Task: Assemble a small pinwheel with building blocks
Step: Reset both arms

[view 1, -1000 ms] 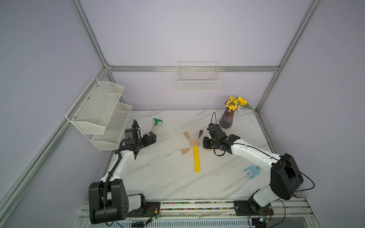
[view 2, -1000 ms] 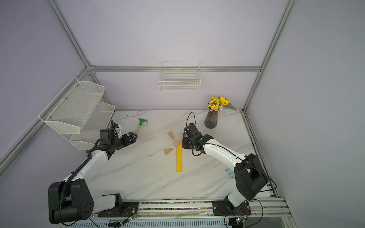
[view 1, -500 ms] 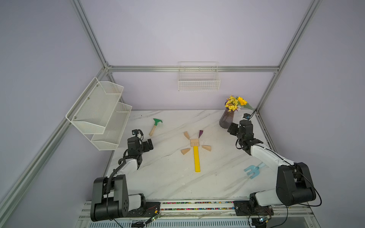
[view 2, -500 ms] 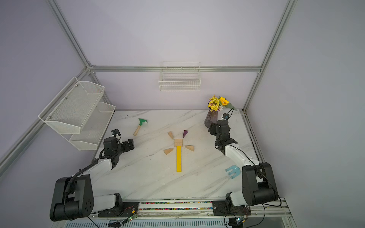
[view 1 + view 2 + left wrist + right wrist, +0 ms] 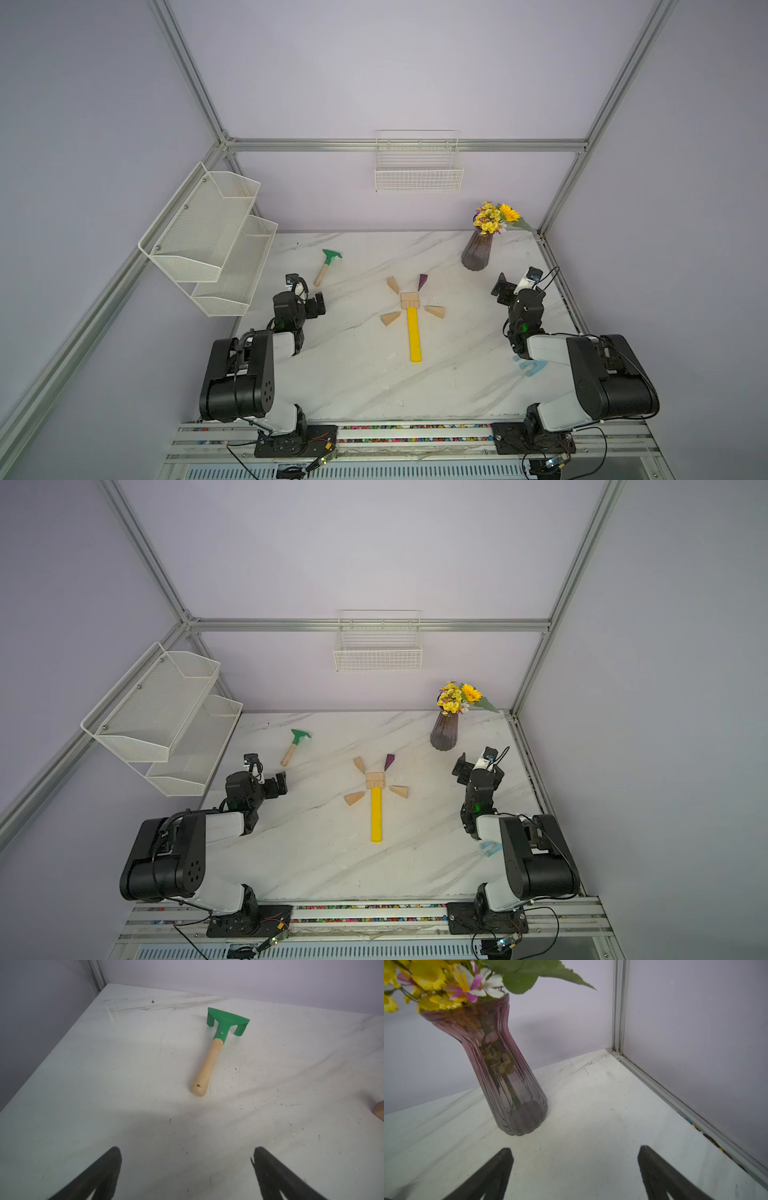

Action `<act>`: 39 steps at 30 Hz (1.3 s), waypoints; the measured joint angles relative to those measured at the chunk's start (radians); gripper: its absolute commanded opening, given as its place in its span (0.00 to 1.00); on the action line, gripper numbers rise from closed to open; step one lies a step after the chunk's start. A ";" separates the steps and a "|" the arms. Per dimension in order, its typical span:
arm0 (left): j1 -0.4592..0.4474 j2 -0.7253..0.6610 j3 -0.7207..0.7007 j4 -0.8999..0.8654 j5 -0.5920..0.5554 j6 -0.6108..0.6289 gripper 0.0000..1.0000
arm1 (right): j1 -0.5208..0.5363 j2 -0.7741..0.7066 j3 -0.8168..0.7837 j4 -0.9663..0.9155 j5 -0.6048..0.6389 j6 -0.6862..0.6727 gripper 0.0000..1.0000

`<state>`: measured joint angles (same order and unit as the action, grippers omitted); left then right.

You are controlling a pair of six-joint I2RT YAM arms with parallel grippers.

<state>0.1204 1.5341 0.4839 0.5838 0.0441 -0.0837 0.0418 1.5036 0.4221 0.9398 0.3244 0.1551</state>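
Note:
The pinwheel lies flat mid-table in both top views: a tan square hub (image 5: pixel 409 300), a long yellow stem (image 5: pixel 414 334) running toward the front, and four separate wedges around the hub. Those building blocks are three tan wedges (image 5: pixel 392 284) (image 5: pixel 435 311) (image 5: pixel 390 318) and a purple wedge (image 5: pixel 422 281). My left gripper (image 5: pixel 316 303) (image 5: pixel 187 1149) hovers open and empty at the left, well clear of the pinwheel. My right gripper (image 5: pixel 515 286) (image 5: pixel 575 1148) is open and empty at the right, beside the vase. One tan wedge (image 5: pixel 379 1111) shows at the edge of the left wrist view.
A green-headed rake (image 5: pixel 328 266) (image 5: pixel 209 1059) lies just beyond the left gripper. A purple glass vase of flowers (image 5: pixel 477 253) (image 5: pixel 508 1084) stands at the back right. A pale blue fork (image 5: pixel 530 368) lies under the right arm. White mesh shelves (image 5: pixel 212 232) and a wire basket (image 5: pixel 417 172) hang on the walls.
My right gripper has opened and drawn back from the hub to the right side near the vase, leaving a tan wedge at the hub's right. The left arm has folded back toward its base.

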 measured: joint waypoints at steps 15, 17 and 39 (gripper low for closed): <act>-0.049 0.031 -0.100 0.237 -0.023 0.052 1.00 | -0.003 0.000 -0.011 0.071 -0.069 -0.026 0.97; -0.049 0.031 -0.100 0.244 -0.023 0.052 1.00 | -0.003 -0.005 -0.023 0.093 -0.069 -0.026 0.98; -0.049 0.031 -0.100 0.266 -0.026 0.052 1.00 | -0.001 -0.060 -0.143 0.268 -0.117 -0.031 0.97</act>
<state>0.0715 1.5654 0.3840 0.8494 0.0177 -0.0315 0.0410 1.4433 0.2794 1.2076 0.2070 0.1246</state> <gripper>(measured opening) 0.999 0.975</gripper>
